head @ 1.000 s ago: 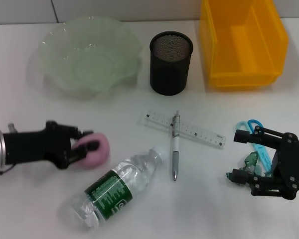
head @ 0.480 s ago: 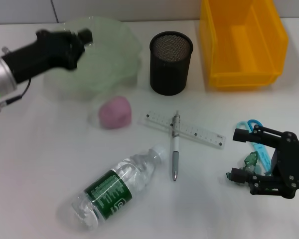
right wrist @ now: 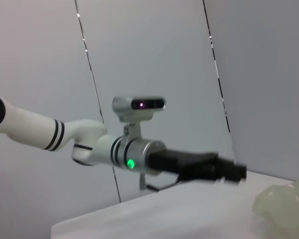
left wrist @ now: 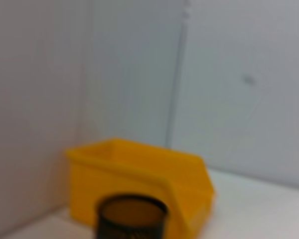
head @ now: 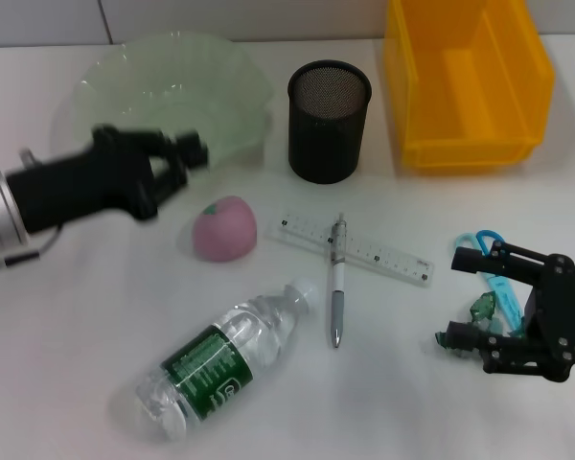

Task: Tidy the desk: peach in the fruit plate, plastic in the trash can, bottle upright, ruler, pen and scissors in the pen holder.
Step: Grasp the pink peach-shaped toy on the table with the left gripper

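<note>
While the peach (head: 225, 228) sat clamped in the left gripper (head: 187, 153) at lower left a second ago, it now lies loose on the desk (head: 67, 316) at centre-left, just below the fruit plate (head: 172, 86), not in it. Half a second back the arm was up over the plate with the peach already on the table; now it's still raised near the peach, motion-blurred, fingers apart from it. Can't tell whether they're spread or closed. Reads as a failed drop: peach step not done, likely needs a regrasp.

Right gripper (head: 470, 335) unchanged at lower right, over the scissors (head: 487, 273) and green plastic (head: 481, 307); it's open. Bottle (head: 225, 359) still lying down; ruler (head: 383, 254) and pen (head: 337, 283) outside the pen holder (head: 329, 120). Trash can (head: 465, 81) at upper right.
</note>
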Controlling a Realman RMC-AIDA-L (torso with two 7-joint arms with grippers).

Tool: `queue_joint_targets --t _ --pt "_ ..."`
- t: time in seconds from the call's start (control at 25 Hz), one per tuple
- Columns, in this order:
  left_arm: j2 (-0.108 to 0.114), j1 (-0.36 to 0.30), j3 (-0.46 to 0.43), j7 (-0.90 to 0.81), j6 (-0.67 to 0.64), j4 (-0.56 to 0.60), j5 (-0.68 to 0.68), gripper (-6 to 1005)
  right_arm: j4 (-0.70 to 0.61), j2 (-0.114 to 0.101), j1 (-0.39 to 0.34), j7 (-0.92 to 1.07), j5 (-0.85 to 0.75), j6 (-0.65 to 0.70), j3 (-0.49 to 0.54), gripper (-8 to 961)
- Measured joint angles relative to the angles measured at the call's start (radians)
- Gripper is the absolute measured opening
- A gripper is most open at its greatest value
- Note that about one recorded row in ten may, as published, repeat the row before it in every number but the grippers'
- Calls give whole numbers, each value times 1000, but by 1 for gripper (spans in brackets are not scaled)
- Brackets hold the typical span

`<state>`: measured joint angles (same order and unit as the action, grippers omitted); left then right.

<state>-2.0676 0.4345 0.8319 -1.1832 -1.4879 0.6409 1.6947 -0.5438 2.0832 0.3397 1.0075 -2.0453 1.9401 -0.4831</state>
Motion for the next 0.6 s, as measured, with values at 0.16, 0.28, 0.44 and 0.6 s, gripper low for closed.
queue_joint_targets --t 0.16,0.28,0.44,0.6 --pt "-3 -28 121 16 52 15 5 118 1 0 9 0 2 -1 -2 835" --pt "-4 -28 168 17 117 10 5 218 1 0 12 -1 2 -5 -6 834" --pt "-6 -24 244 15 201 6 4 399 13 0 11 -1 2 -9 -4 834" --pt "-7 -22 280 9 246 3 3 565 15 -1 9 -1 2 -10 -3 834"
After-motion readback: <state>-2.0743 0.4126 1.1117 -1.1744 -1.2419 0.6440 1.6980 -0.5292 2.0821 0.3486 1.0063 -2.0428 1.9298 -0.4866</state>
